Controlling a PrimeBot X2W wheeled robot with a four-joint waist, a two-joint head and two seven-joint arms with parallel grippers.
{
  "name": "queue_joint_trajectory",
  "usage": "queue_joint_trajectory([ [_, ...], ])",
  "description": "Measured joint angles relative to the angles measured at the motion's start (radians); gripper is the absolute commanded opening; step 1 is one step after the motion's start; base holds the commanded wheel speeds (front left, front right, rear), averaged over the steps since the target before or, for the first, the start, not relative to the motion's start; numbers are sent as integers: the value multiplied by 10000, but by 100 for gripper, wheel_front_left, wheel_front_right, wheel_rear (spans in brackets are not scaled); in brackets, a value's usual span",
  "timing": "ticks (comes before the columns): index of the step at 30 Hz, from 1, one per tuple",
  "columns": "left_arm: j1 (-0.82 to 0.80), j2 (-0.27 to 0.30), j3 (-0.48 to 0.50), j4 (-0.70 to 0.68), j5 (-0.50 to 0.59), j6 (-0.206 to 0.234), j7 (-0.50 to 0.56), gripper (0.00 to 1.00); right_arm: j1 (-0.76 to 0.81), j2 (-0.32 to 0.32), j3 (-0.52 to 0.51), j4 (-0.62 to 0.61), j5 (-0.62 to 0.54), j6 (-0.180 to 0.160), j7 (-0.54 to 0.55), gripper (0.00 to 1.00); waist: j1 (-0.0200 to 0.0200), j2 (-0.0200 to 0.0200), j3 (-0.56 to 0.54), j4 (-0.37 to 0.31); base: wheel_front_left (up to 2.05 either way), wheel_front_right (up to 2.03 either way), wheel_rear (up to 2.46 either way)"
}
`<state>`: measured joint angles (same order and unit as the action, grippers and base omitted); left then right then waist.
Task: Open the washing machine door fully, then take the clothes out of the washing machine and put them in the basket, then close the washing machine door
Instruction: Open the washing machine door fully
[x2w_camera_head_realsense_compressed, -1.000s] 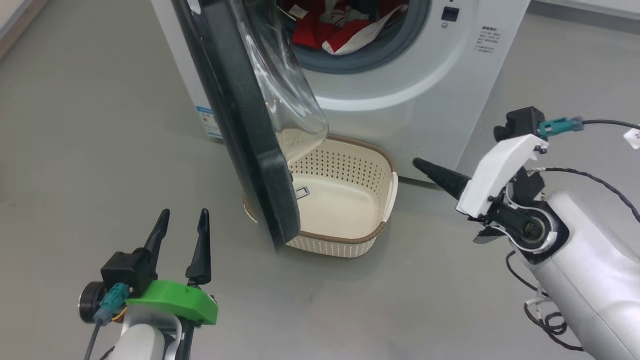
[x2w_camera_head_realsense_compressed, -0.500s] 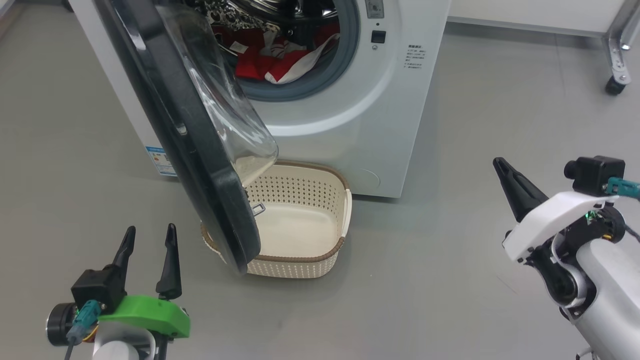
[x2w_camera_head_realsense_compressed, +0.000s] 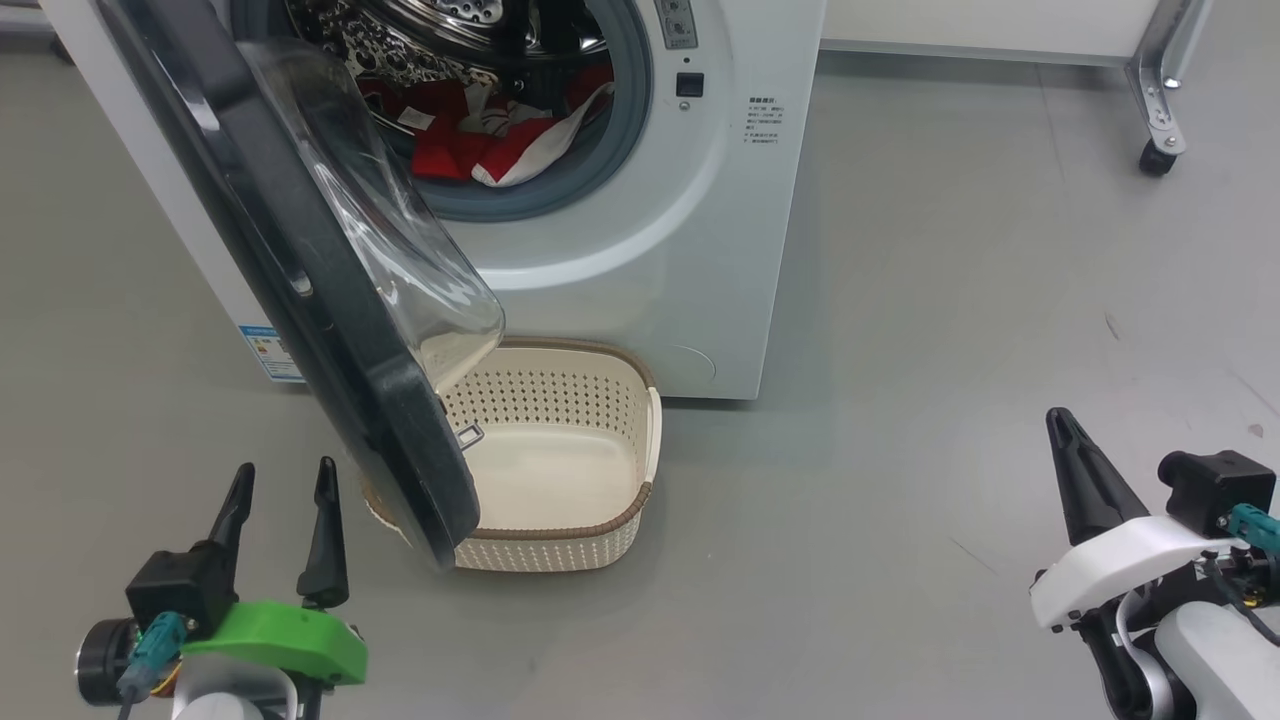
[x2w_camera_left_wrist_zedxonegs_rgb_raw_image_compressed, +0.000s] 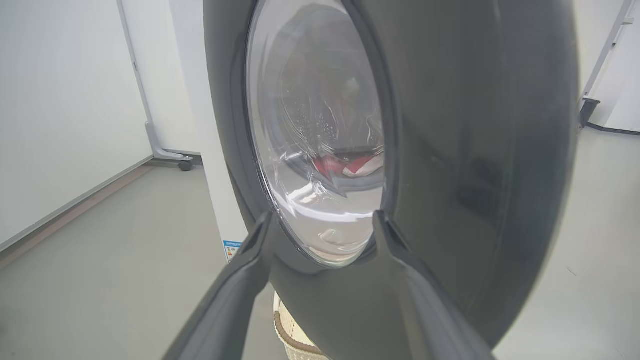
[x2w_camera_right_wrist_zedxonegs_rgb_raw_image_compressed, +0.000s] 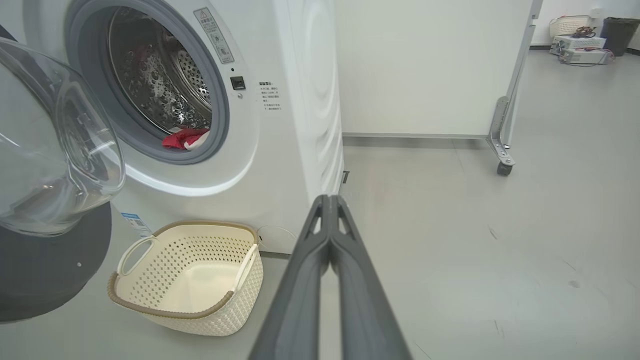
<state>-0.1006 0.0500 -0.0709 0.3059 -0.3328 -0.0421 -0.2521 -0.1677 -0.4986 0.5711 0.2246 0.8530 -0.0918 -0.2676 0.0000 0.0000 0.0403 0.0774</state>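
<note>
You have one white front-loading washing machine (x2w_camera_head_realsense_compressed: 640, 270), one round black-rimmed glass door (x2w_camera_head_realsense_compressed: 380, 420), one cream perforated plastic basket (x2w_camera_head_realsense_compressed: 560, 545), one heap of red-and-white clothes (x2w_camera_head_realsense_compressed: 450, 155), pieces uncountable, and two grippers: left gripper (x2w_camera_head_realsense_compressed: 285, 472), right gripper (x2w_camera_head_realsense_compressed: 1062, 435).

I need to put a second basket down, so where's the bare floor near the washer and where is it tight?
Widest bare floor: right of the washing machine and basket, out to the wheeled frame leg and the right gripper. Also bare: left of the washing machine door, beyond the left gripper. Crowded: under the door, which overhangs the basket.
</note>
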Motion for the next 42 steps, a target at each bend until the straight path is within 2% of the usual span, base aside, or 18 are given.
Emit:
queue_joint_trajectory([
  [1,12,0,71,-12,0,0,0,100,67,67,-46,-44,-75,-8,21,0,0,0,4,-26,0,0,0],
  [2,29,4,107,-19,2,0,0,100,119,128,-115,-105,-140,-59,25,9,0,0,7,-57,0,0,0],
  [3,39,2,104,-17,4,-17,0,100,175,180,-209,-180,-194,-82,25,49,0,0,12,-88,0,0,0],
  [4,43,-2,90,-13,17,-69,0,100,244,205,-313,-255,-255,-92,25,100,0,0,20,-109,0,0,0],
  [21,156,-40,104,10,173,-249,0,100,1220,897,-1693,-1664,-2006,-234,82,100,0,0,73,-206,0,0,0],
  [42,216,-79,167,79,194,-347,0,100,2228,1693,-2663,-2021,-2838,-255,82,100,0,0,57,-271,0,0,0],
])
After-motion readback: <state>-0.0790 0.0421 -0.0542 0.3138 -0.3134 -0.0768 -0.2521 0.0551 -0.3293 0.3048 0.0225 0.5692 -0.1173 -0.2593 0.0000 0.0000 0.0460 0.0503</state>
